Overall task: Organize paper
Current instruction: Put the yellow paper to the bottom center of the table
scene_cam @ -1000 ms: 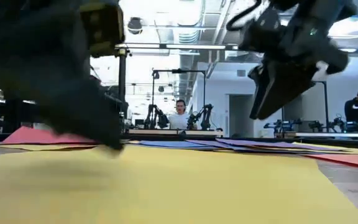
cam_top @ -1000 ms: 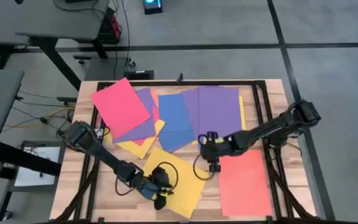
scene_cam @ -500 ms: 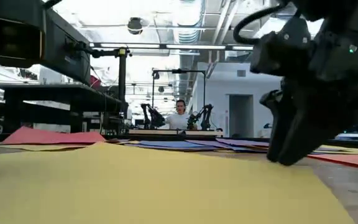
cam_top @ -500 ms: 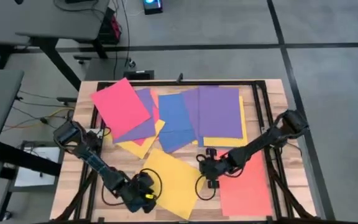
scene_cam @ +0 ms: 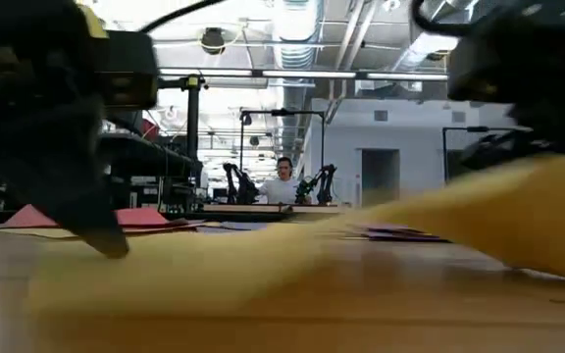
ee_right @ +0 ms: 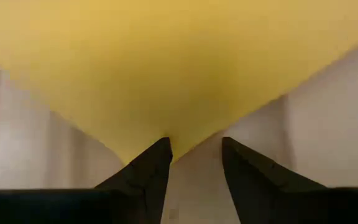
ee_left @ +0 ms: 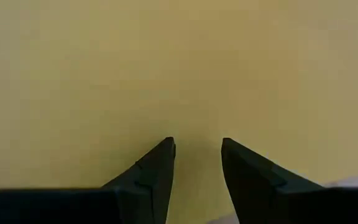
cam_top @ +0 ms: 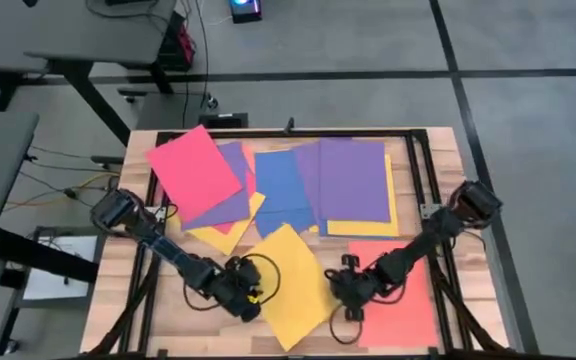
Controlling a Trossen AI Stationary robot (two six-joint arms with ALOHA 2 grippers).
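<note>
Yellow sheet [cam_top: 290, 285] has rotated, its right edge now lifted.

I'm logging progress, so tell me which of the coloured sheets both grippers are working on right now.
The loose yellow sheet near the table's front, between the left gripper and right gripper. Its right side is lifted; the others lie flat.

The left gripper [ee_left: 197, 149] shows two dark fingers [ee_left: 157, 171] slightly parted. A yellow sheet [ee_left: 179, 68] fills the view ahead of and under them.
</note>
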